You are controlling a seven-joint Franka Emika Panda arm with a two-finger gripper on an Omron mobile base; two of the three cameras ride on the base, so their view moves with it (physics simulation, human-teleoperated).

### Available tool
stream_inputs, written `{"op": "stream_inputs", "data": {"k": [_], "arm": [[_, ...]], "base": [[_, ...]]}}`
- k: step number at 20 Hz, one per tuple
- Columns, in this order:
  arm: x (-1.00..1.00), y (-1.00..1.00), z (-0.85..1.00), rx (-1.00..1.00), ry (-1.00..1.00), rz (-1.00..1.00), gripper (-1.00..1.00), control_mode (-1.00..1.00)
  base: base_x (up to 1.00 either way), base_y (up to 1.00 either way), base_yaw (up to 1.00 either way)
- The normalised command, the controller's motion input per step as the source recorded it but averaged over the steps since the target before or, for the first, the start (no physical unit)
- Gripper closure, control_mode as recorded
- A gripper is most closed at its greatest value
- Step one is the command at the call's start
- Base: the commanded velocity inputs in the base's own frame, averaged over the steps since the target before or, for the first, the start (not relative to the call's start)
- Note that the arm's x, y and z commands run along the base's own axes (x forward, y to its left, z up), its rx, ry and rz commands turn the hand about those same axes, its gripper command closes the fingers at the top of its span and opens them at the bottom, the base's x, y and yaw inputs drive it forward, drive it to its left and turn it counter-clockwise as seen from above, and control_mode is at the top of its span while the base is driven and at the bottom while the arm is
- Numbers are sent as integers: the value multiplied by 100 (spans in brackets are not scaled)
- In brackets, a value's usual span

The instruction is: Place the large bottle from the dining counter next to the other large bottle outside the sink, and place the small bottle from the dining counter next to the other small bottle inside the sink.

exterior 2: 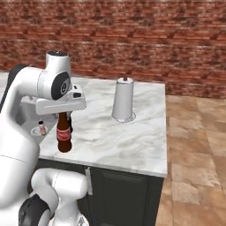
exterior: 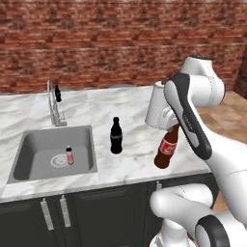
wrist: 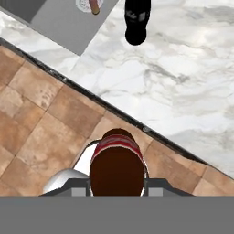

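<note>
Your end effector [exterior 2: 65, 115] is closed on the neck of the large bottle [exterior: 166, 149], holding it tilted over the front edge of the surface [exterior: 135, 108], so moving fast could knock over the other large bottle [exterior: 116, 135].

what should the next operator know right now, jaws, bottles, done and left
Jaws: shut on the large bottle, held tilted at the counter's front edge.
Other large bottle: upright on the counter, right of the sink.
Other small bottle: in the sink by the drain.
A short black bottle stands behind the faucet.
Done: large bottle brought over.
Left: set it beside the black one, then handle the small bottle.
</note>
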Motion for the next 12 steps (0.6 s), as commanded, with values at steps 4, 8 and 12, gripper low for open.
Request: {"op": "stream_inputs", "data": {"k": [4, 8, 12], "arm": [[0, 0, 0, 0, 0, 0, 100, 100], [0, 0, 0, 0, 0, 0, 100, 100], [0, 0, 0, 0, 0, 0, 100, 100]], "base": [[63, 0, -26], [61, 6, -41], [47, 23, -40]]}}
